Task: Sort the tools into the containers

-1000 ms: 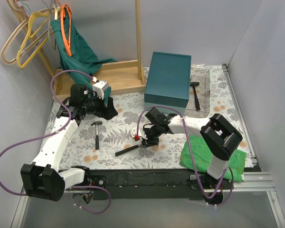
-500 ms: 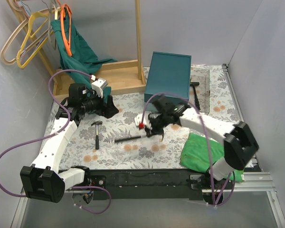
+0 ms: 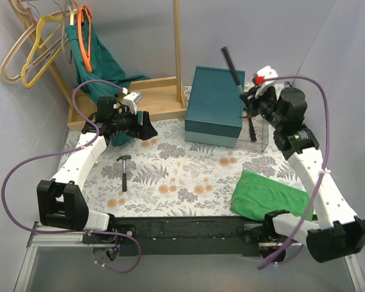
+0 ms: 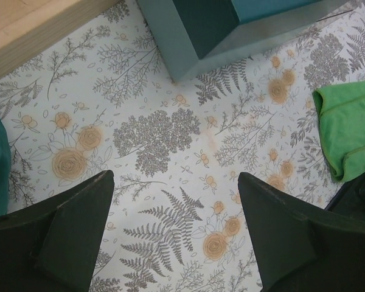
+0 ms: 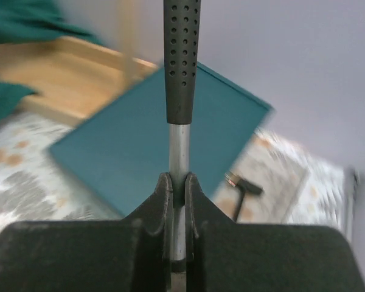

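Right claw [image 5: 177, 182]: clamped shut on the bare steel shaft of a hammer [image 3: 231, 66]; we see both fingers pressed against it.
Held hammer: up in the air, black grip pointing up, over the far right of the table beside the teal box [image 3: 216, 100].
Left claw [image 4: 173, 182]: fingers spread wide, gripping no tool, hovering over the floral cloth [image 4: 164, 131].
Second hammer [image 3: 125, 170]: we mark it flat on the floral cloth, front left, well apart from both claws.
Third hammer [image 3: 251, 126]: lying in the clear bin [image 3: 263, 103] just right of the teal box.
Green towel [image 3: 267, 194]: near right of the table.
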